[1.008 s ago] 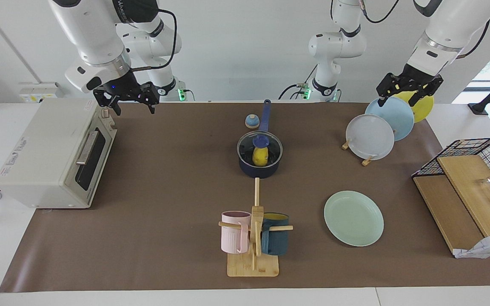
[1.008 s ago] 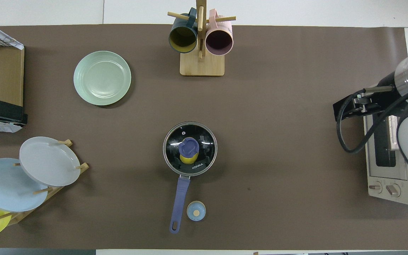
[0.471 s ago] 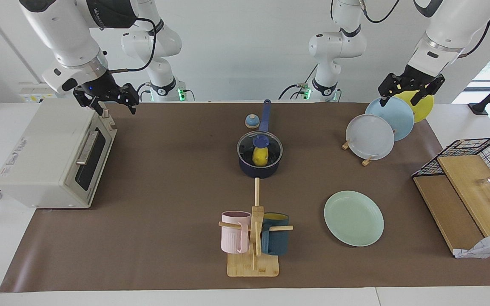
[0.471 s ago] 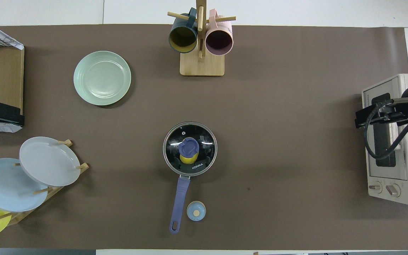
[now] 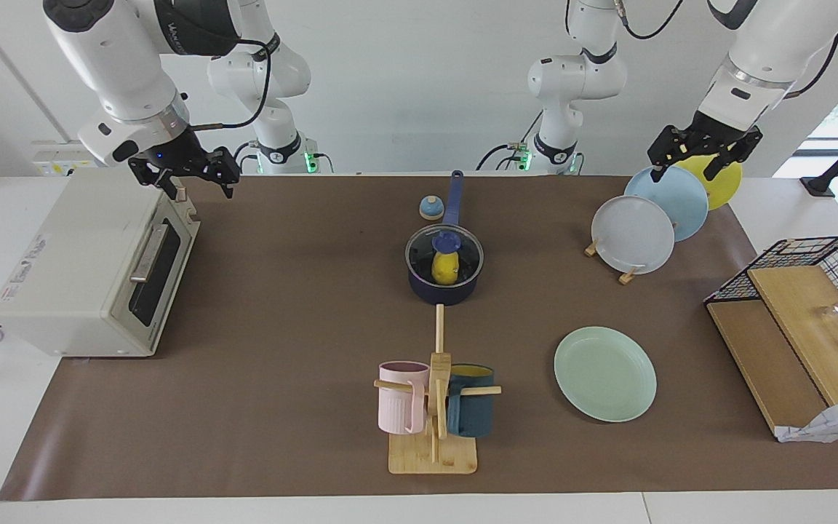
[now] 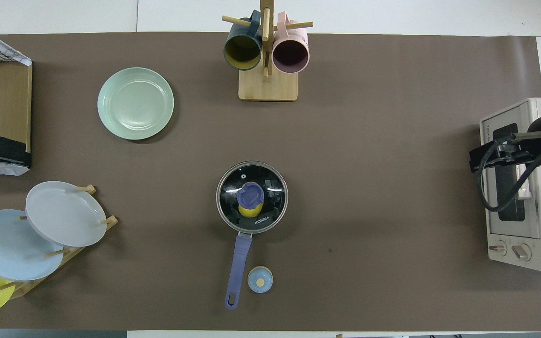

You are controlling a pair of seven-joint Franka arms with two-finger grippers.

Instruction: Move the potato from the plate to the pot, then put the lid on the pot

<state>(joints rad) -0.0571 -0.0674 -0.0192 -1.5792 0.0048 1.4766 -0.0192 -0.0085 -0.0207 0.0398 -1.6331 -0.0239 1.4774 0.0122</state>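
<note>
You have the potato (image 5: 444, 270) inside the pot (image 5: 443, 290) under the lid (image 5: 444, 251), the plate (image 5: 605, 373) bare, and the right gripper (image 5: 191, 184) and left gripper (image 5: 689, 171) both spread apart, holding nothing

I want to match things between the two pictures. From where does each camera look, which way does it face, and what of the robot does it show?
Facing view: high across the table, looking toward the robots; both arms show, the right gripper over the toaster oven, the left gripper over the upright plates.
Overhead view: high above the robots' end, looking steeply down; only part of each arm shows.
Shared: the pot with the lid on, the potato, the plate, half a turn apart.
</note>
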